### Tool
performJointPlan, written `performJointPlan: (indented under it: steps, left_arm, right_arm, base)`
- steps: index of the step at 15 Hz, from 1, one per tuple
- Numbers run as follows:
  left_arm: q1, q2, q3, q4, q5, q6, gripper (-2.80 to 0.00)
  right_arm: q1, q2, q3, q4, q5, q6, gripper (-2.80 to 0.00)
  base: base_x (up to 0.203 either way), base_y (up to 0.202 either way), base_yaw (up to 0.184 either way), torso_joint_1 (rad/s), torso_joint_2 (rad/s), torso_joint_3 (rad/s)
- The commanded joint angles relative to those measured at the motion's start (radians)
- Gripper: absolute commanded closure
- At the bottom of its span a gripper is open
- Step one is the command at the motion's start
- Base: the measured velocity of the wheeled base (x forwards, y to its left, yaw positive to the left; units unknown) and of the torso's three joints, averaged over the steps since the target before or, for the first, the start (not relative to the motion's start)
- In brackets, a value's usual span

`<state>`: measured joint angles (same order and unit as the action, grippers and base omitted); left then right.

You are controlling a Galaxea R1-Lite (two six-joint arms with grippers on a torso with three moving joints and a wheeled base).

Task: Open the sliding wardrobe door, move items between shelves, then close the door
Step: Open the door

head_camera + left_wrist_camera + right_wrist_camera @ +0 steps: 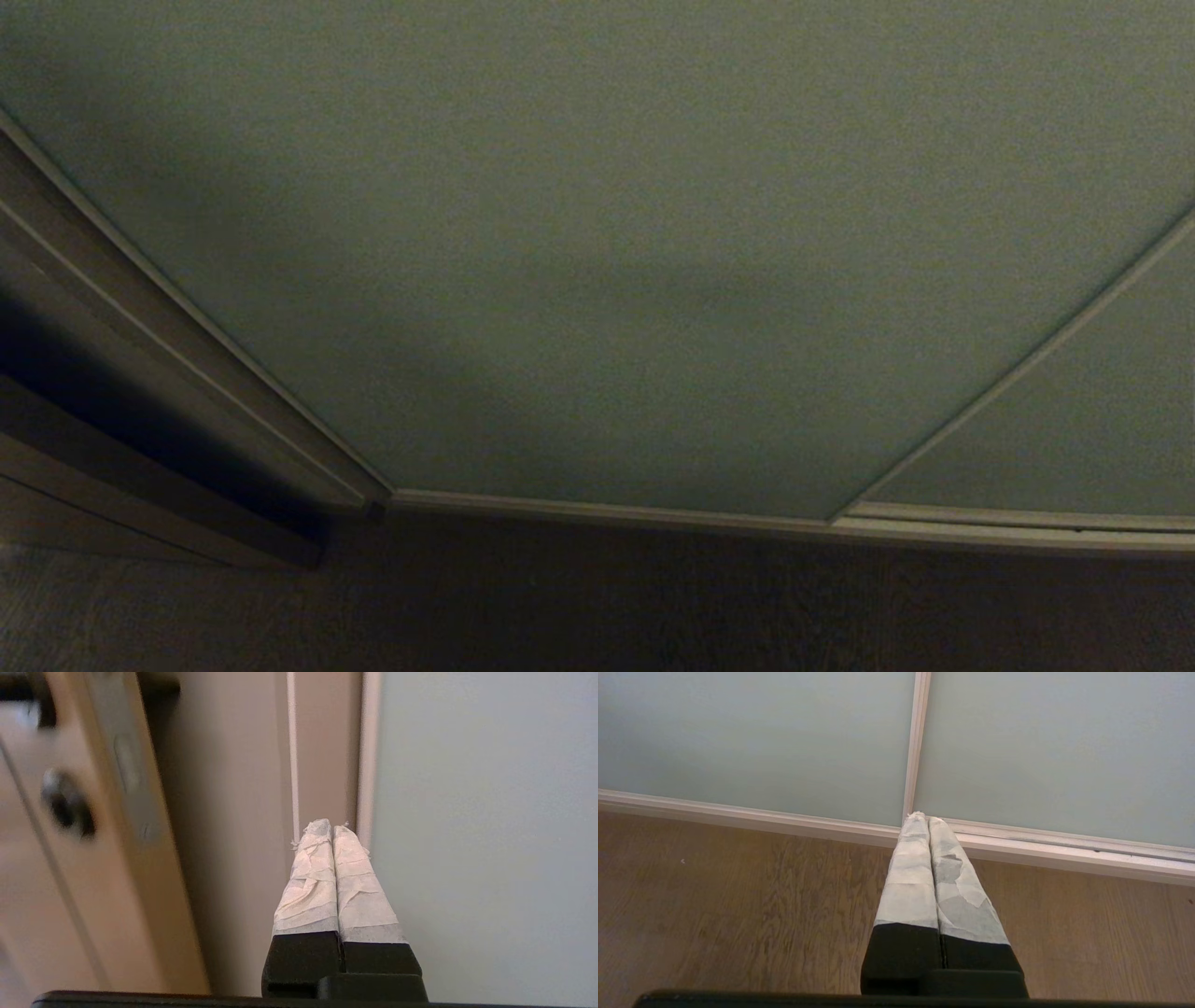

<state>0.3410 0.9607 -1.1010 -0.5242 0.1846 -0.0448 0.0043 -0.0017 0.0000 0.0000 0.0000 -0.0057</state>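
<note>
The sliding wardrobe door point(486, 826) stands shut just ahead of the left tool point(331, 828), whose taped fingers are pressed together on nothing. The right tool point(923, 816), equally closed and empty, hangs above the floor point(738, 905). The panel looks stiff, heavy and slick, so its beige frame point(366, 751) is probably the best purchase.

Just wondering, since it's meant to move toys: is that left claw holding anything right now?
No, the left gripper is shut, empty, facing the sliding wardrobe door.
</note>
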Motion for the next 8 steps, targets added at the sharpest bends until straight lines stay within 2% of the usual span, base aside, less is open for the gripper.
performJointPlan:
  steps: [1,2,4,6,8]
  left_arm:
    - [0.018,0.125,-0.02,-0.152,0.016,-0.002,0.0]
    - [0.02,0.146,-0.023,-0.221,0.027,-0.004,0.0]
    - [0.02,0.199,-0.038,-0.249,0.031,-0.007,0.0]
    - [0.02,0.234,-0.108,-0.193,0.03,-0.012,0.0]
    - [0.02,0.253,-0.172,-0.08,0.025,-0.04,0.0]
  right_arm:
    - [0.0,0.0,0.002,-0.002,0.0,0.0,0.0]
    - [0.0,0.0,0.002,0.0,0.0,0.0,0.0]
    - [0.0,0.0,0.002,0.0,0.0,0.0,0.0]
    - [0.0,0.0,0.002,0.0,0.0,0.0,0.0]
    - [0.0,0.0,0.002,0.0,0.0,0.0,0.0]
  base:
    - [0.0,0.0,0.0,0.0,0.0,0.0]
    - [0.0,0.0,0.0,0.0,0.0,0.0]
    - [0.0,0.0,0.0,0.0,0.0,0.0]
    - [0.0,0.0,0.0,0.0,0.0,0.0]
    - [0.0,0.0,0.0,0.0,0.0,0.0]
